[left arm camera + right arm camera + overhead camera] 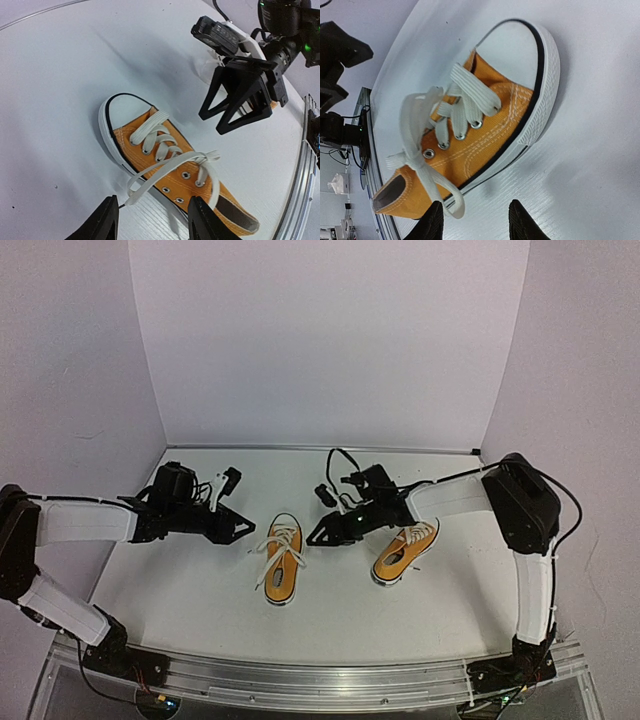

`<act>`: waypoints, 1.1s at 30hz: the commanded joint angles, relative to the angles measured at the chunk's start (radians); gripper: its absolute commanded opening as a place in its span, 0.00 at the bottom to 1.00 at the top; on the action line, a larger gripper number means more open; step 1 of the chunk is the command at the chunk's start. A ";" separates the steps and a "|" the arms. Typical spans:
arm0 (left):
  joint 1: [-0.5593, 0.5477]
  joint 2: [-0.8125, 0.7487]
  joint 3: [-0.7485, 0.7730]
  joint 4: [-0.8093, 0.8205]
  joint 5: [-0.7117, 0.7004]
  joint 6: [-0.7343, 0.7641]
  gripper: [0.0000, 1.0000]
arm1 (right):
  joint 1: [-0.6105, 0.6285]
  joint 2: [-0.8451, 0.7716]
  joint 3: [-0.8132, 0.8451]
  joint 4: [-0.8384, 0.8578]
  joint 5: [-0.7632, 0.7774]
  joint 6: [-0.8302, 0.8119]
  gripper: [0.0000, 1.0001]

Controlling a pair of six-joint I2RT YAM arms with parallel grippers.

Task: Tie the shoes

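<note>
The first shoe (282, 565) lies on the table (190, 590); the left gripper (245, 524) hangs just left of it and the right gripper (318, 535) just right of it; both have fingers apart and hold nothing; the shoe's white laces (165, 162) look crossed into a loose knot with a loop sticking out, so this tie seems nearly done; the second shoe (405, 552) sits further right, partly under the right arm (450, 498); next, I think, pinch the loops, pull snug, then go there.
</note>
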 commanded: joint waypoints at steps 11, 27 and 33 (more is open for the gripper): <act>-0.185 -0.045 -0.036 -0.277 -0.087 -0.206 0.47 | -0.060 -0.121 -0.003 -0.002 0.007 0.001 0.44; -0.199 0.196 -0.001 -0.203 -0.067 -0.134 0.43 | -0.068 -0.123 -0.019 -0.001 -0.007 -0.005 0.43; -0.202 0.096 -0.002 -0.187 -0.071 -0.117 0.00 | -0.069 -0.125 -0.024 -0.001 -0.008 -0.006 0.42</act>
